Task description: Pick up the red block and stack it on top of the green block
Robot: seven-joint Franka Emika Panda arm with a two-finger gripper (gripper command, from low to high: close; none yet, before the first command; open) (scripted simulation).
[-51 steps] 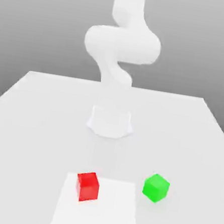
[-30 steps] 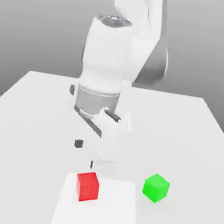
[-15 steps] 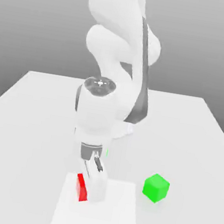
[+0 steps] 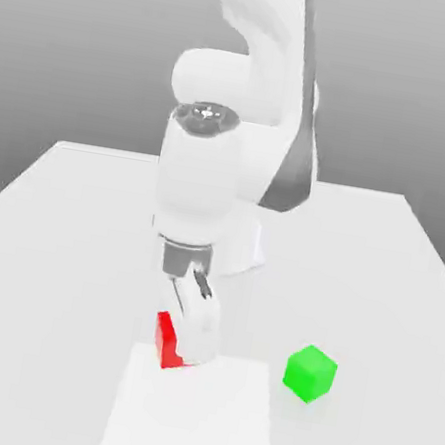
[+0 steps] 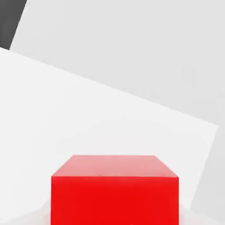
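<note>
The red block [image 4: 164, 340] is a small bright red cube, partly hidden behind the white finger [image 4: 199, 330] of my gripper [image 4: 184, 348]. The gripper is shut on the red block and holds it a little above the white square patch [image 4: 191, 419]. In the hand view the red block [image 5: 115, 193] sits close in front, with the pale patch [image 5: 88, 118] below it. The green block [image 4: 310, 372] rests on the table to the exterior view's right of the red block, apart from it and from the gripper.
The white table [image 4: 52, 240] stretches around the arm's base [image 4: 247, 251], which stands behind the blocks. The arm's thick white links [image 4: 203, 178] rise above the red block.
The arm came down over the red block, the fingers closed on it, and the block has since risen a little off the white patch. The green block has not moved.
</note>
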